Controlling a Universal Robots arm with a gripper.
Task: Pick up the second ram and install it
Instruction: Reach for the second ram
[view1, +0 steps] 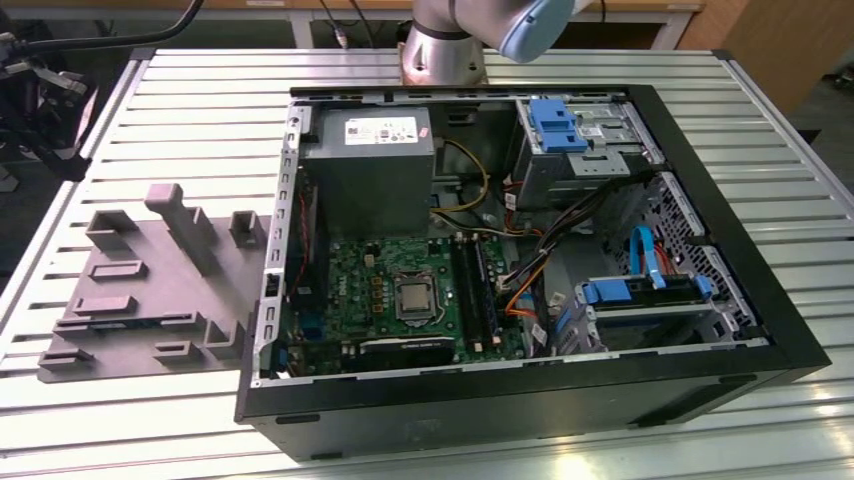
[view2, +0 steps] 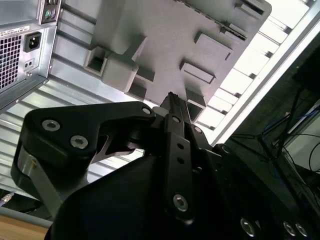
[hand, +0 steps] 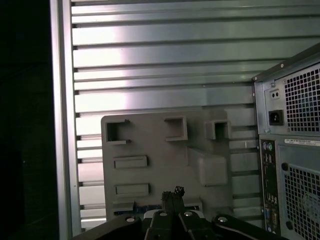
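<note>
Jaws clenched on nothing, the gripper hangs over the tray on the exterior view's left, where the memory stick lies toward its near edge; a clean pick likely needs them parted and squared across it.

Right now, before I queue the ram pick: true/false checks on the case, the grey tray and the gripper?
1. The black tower computer case lies on its side with the panel off. True.
2. The black gripper hangs above the grey plastic tray with raised blocks in both wrist views. True.
3. The tray sits inside the case. False: it lies on the slatted metal table, at the exterior view's left of the case.
4. The gripper is down inside the case. False: it is over the tray, outside the case.
</note>
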